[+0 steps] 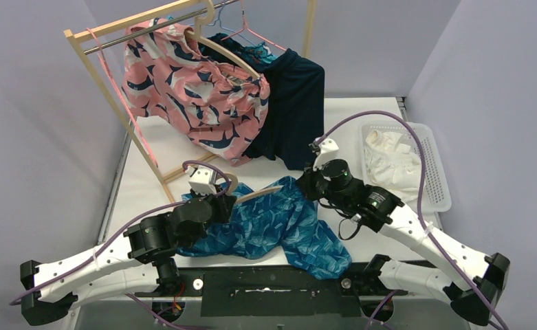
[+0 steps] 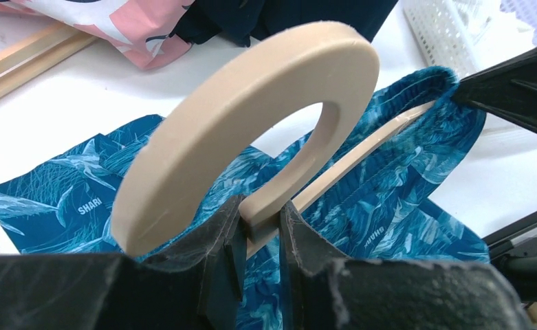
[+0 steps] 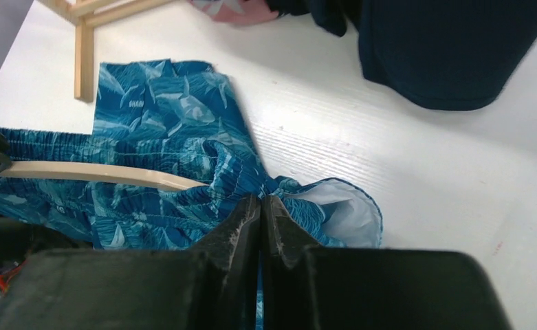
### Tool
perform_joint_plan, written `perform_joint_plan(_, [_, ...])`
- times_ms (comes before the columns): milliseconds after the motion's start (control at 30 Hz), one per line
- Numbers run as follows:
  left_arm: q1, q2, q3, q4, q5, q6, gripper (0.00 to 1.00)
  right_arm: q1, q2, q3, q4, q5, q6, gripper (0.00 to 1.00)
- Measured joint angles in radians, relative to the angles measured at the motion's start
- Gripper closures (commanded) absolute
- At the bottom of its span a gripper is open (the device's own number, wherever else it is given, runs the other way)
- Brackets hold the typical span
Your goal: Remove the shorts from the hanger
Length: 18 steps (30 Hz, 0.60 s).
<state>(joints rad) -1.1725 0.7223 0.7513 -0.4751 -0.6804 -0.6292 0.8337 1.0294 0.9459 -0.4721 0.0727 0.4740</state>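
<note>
The teal shark-print shorts (image 1: 272, 227) lie on the white table, their waistband still threaded on a pale wooden hanger (image 1: 255, 194). My left gripper (image 1: 217, 199) is shut on the hanger's neck just below its hook (image 2: 251, 117); in the left wrist view the jaws (image 2: 262, 213) pinch the wood. My right gripper (image 1: 305, 184) is at the hanger's far end, shut on the bunched waistband of the shorts (image 3: 162, 124). In the right wrist view its tips (image 3: 260, 203) meet on the fabric, beside the hanger arm (image 3: 93, 172). The white lining shows at the waistband edge.
A wooden rack (image 1: 97, 62) at the back left carries pink-and-navy shorts (image 1: 196, 89) and dark navy shorts (image 1: 296, 103) on hangers. Its foot (image 3: 83, 48) lies near the teal shorts. A white basket (image 1: 441, 179) holding white fabric stands at the right.
</note>
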Motion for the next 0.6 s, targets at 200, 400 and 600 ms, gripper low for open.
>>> perform_joint_plan(200, [0.000,-0.032,0.000,0.001,-0.007,-0.030,1.00,-0.027,-0.092,-0.024,-0.044,0.144,0.045,1.00])
perform_joint_plan(400, [0.000,-0.039,0.000,0.017,-0.016,-0.044,1.00,-0.216,-0.054,-0.084,-0.089,0.134,0.089,1.00])
perform_joint_plan(600, [0.000,-0.033,0.000,0.027,-0.017,-0.040,1.00,-0.245,-0.068,-0.203,-0.003,-0.049,0.066,0.70])
